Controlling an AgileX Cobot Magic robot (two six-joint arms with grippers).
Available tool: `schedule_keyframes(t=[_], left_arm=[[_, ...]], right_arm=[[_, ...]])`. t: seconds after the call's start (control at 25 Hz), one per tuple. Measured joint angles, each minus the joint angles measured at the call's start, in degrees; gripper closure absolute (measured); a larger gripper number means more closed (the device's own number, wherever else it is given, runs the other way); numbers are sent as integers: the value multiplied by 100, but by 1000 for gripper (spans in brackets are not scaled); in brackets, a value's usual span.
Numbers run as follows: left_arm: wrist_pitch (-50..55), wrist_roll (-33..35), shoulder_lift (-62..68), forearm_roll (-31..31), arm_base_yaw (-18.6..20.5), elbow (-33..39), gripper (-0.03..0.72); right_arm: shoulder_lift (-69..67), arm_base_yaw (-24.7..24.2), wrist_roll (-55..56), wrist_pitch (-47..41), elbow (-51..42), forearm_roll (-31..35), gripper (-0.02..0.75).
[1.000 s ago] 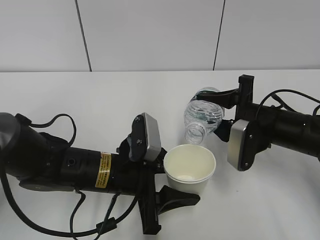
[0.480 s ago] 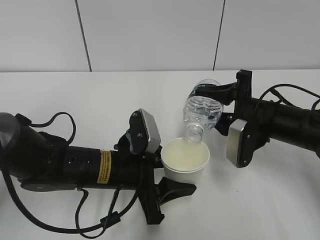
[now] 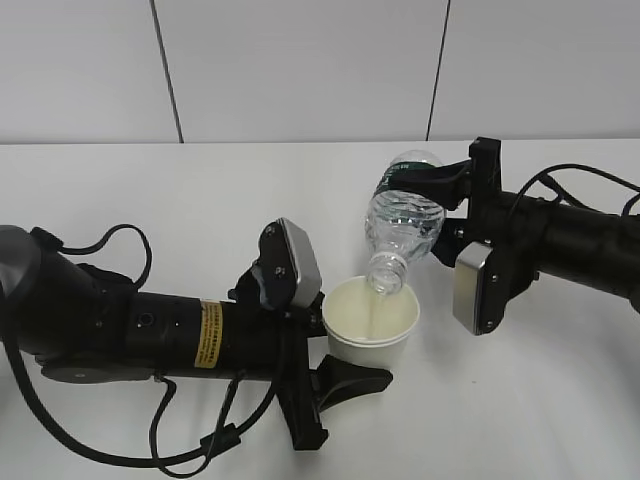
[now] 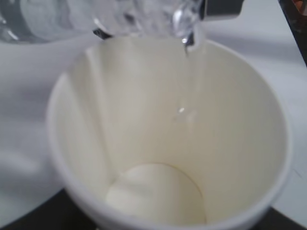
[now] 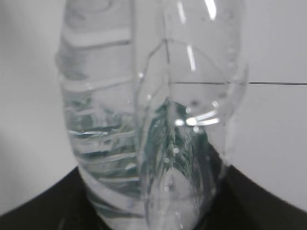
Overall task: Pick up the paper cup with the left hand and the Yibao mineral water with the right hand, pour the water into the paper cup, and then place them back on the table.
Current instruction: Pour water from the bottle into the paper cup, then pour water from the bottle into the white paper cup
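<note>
White table (image 3: 180, 200) below; left hand (image 3: 335, 375) grips the paper cup (image 3: 370, 325) off the surface, right hand (image 3: 440, 215) clamps the Yibao mineral water (image 3: 402, 225), mouth over rim, thin stream in. Risk: more tilt w/ neck near edge, so water overshoots.

A small cream-white tapered paper cup (image 3: 370, 323) is held just above the plain white tabletop (image 3: 150, 190). At its one o'clock, a clear ribbed plastic bottle (image 3: 400, 228) shows a dark green label band. The black cylindrical arm at nine o'clock bears a yellow label (image 3: 210, 333).
</note>
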State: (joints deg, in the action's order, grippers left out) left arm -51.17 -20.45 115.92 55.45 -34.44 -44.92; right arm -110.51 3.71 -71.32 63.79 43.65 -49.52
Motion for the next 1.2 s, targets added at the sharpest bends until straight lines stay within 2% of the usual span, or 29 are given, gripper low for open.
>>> schedule_keyframes(t=[0.6,1.2], left_arm=[[-170,0,0,349,0,0,265],[-155,0,0,354,0,0,265]], right_arm=[[0,0,-551,10,30,0,358],[0,0,-714,23,30,-13,358]])
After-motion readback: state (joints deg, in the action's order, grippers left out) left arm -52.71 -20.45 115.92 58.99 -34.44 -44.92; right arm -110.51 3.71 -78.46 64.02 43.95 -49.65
